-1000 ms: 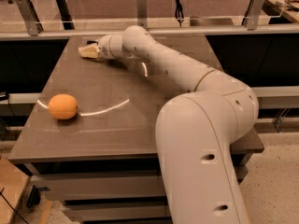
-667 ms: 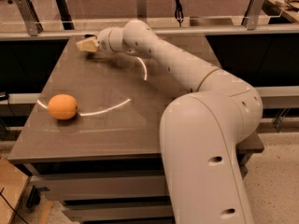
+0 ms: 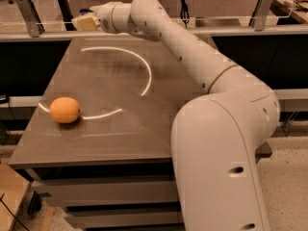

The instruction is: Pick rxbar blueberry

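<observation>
Nearest the camera, at the right, stands the thick white base of the one arm [image 3: 221, 167], filling the lower right corner. Beside it is the front edge of a single grey-brown table [image 3: 144, 138]. On the near left part of the top lies one orange [image 3: 65, 109], round and on its own, well apart from the arm.

Two bright curved streaks of reflected light cross the tabletop: a short one [image 3: 98, 115] just beside the orange, and a longer arc [image 3: 139, 64] farther back.

The arm stretches from the near right diagonally across the table to the far left corner. There the one gripper [image 3: 83, 23] sits, pale tan, above the table's back edge – it is clenched, seemingly on something.

The rxbar blueberry can only just be made out in this view; it seems to be held in the gripper, partly hidden.

Behind the table runs one horizontal rail [image 3: 231, 30] with three metal uprights, one left [image 3: 26, 14], one in the middle and one right [image 3: 260, 8].
</observation>
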Robot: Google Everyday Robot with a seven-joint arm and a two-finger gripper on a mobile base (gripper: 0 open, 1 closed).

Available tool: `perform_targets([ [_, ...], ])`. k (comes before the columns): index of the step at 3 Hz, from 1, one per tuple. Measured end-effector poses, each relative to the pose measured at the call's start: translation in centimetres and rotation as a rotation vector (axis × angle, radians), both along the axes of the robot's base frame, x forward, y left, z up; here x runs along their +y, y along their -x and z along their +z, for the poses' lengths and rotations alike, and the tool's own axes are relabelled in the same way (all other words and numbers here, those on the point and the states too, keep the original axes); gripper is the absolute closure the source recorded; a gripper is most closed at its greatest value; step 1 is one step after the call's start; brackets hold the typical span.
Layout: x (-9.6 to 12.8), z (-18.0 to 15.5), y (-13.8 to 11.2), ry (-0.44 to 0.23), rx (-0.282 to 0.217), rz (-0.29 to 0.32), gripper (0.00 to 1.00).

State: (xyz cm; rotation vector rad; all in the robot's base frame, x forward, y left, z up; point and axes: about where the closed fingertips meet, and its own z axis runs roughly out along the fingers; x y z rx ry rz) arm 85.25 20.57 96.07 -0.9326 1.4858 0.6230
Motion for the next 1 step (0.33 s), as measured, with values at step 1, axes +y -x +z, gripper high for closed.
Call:
perform_targets([
  [1, 0.01, 0.00, 0.00, 0.000, 0.000, 0.000, 1.00],
])
